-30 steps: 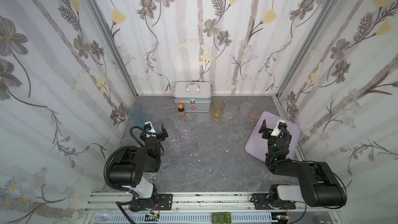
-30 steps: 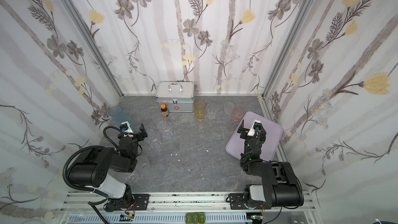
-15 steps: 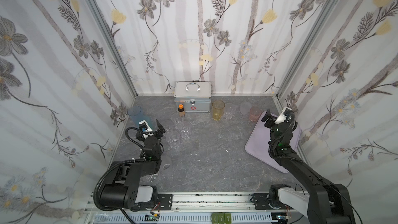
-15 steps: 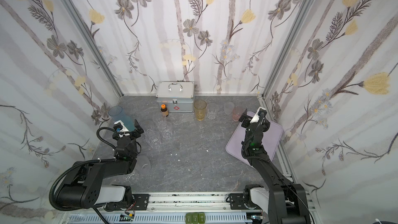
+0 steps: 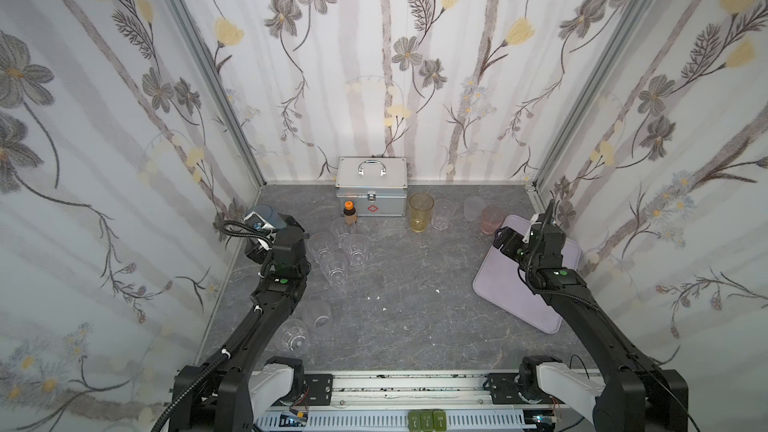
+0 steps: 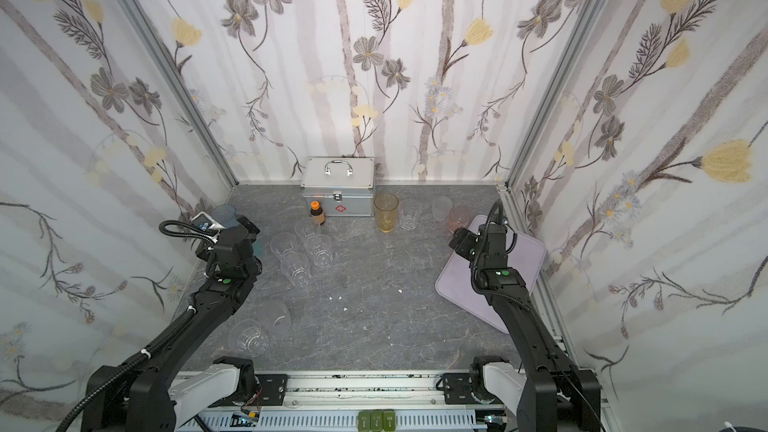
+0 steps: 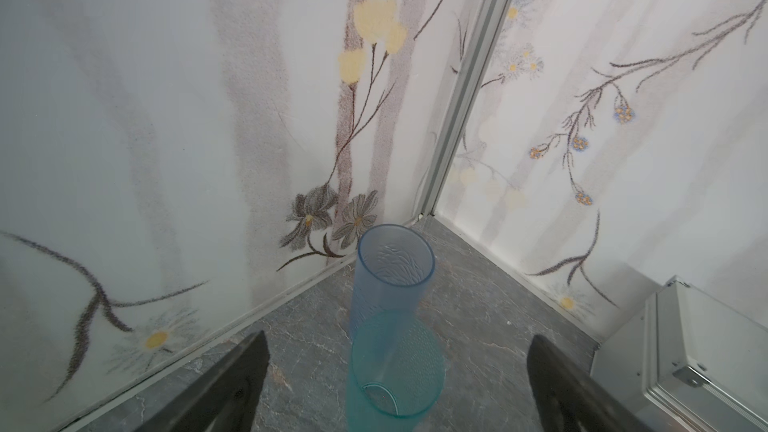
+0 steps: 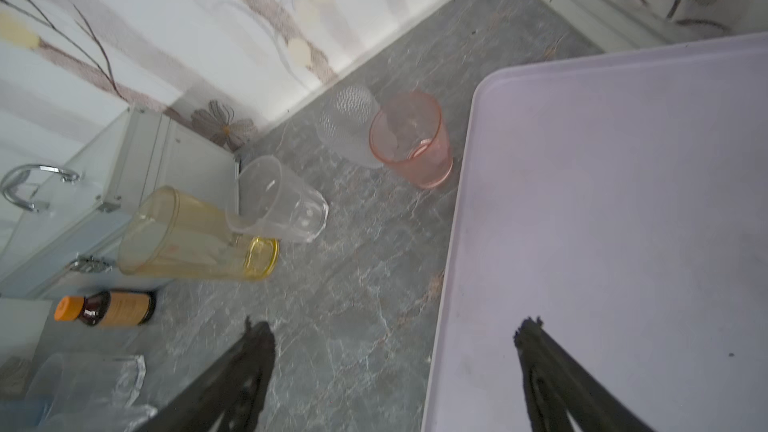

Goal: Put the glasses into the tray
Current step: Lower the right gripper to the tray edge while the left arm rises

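Note:
The lilac tray (image 5: 536,284) (image 8: 623,201) lies by the right wall with nothing on it. My right gripper (image 5: 523,234) (image 8: 391,324) hovers open across its left edge, empty. Beyond it stand a pink glass (image 8: 411,139), a frosted one (image 8: 349,126), a clear one (image 8: 278,201) and an amber one (image 8: 191,234). At the left wall my left gripper (image 5: 276,238) (image 7: 397,336) is open, facing a teal glass (image 7: 395,363) with a blue glass (image 7: 392,272) behind it. Several clear glasses (image 5: 334,251) cluster mid-left. A frosted glass (image 5: 318,314) and a clear glass (image 5: 293,338) stand front left.
A silver metal case (image 5: 371,191) stands against the back wall with a small brown bottle (image 5: 350,214) in front of it. Flowered walls close in three sides. The arms' mounting rail (image 5: 395,388) runs along the front.
Both arms have unfolded from their bases and stretched out. The left gripper has moved towards the blue and teal glasses; the right one stays over the tray's far end.

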`<state>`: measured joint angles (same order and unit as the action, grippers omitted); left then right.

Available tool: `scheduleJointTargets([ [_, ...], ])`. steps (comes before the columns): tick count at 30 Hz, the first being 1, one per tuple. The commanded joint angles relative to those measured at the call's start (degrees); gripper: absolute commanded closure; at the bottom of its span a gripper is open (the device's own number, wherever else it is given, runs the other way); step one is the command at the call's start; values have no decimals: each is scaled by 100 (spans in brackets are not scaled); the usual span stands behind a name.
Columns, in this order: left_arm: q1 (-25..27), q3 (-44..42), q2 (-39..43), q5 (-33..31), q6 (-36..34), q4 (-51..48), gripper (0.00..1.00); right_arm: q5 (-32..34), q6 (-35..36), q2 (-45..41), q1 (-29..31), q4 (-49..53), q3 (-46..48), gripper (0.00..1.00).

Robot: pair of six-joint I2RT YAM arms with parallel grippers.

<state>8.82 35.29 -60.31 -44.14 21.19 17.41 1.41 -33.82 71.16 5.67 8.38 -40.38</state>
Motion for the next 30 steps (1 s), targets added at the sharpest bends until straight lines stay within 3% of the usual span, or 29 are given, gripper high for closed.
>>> scheduleJointTargets([
  [1,-199,-52,550,1367,954,-447,0,-122,-210,47,405,768,196,9],
  [3,-432,-55,836,2268,811,-417,0,-17,-297,93,725,799,354,9],
  [6,-446,169,976,2508,536,-810,0,85,-327,330,1035,801,463,10],
  [10,-348,444,759,2924,753,-1420,0,128,-216,942,1317,764,366,13],
  [19,1016,628,242,1723,504,-1759,0,-69,-63,1989,1665,612,128,18],
  [25,1173,567,175,1522,500,-1785,0,-767,-413,2370,2238,531,-1,22],
  [30,1168,675,93,1672,351,-1828,0,-1433,-1084,2701,2599,-269,-223,23],
])
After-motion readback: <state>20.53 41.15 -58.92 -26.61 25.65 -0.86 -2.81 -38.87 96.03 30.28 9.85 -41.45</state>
